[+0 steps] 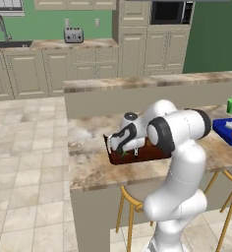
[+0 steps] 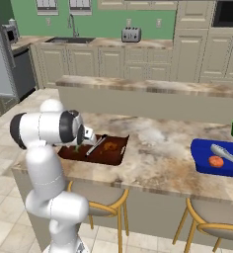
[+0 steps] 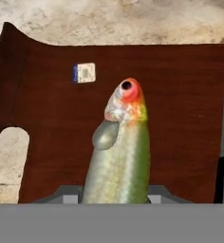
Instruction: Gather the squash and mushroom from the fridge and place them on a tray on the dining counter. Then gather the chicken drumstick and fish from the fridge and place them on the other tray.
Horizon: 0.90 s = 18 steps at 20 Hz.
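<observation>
Counter (image 1: pixel 88 170): marbled beige-brown stone, bore both trays.
Brown tray (image 3: pixel 47 123): dark reddish, flared sides, handle slot at the end; lay under the hand, likely as the fish's drop spot.
Fish (image 3: pixel 119 156): slim, glossy green-silver, red at the eye; hung head-first over the tray floor.
Gripper (image 3: pixel 115 193): pinched around the fish's body, not yet released.
Blue tray (image 2: pixel 202 158): shallow, rimmed, far right; already carried produce.

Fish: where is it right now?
The fish is in the gripper, held over the brown tray on the dining counter, toward its left end.
</observation>
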### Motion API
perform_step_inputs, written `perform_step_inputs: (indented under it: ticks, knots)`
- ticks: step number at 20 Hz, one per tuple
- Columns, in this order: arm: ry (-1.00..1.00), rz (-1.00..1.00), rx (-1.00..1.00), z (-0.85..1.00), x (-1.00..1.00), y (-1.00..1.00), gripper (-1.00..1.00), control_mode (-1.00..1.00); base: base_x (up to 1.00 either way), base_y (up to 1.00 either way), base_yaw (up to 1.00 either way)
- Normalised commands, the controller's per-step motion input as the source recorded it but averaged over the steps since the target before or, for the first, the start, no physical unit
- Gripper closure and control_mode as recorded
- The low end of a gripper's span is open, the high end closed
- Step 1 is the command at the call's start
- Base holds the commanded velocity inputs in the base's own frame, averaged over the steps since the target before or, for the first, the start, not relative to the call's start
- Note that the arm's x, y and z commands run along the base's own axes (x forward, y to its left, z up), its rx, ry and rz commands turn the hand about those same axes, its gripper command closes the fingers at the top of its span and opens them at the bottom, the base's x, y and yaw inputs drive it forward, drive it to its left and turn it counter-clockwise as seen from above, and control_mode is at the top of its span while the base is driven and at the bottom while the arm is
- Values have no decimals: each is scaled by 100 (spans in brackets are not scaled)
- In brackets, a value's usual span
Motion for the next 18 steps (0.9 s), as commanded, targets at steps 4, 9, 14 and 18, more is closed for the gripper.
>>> perform_step_inputs:
  ticks: [4, 9, 14, 18]
  knots:
    - [0, 2, 0, -28, 0, -3, -100, -100, 0, 0, 0]
    - [0, 1, 4, 4, 0, -15, -100, -100, 0, 0, 0]
    - [0, 0, 1, 45, 0, -25, -100, -100, 0, 0, 0]
    - [0, 0, 0, 72, -4, -21, -100, -100, 0, 0, 0]
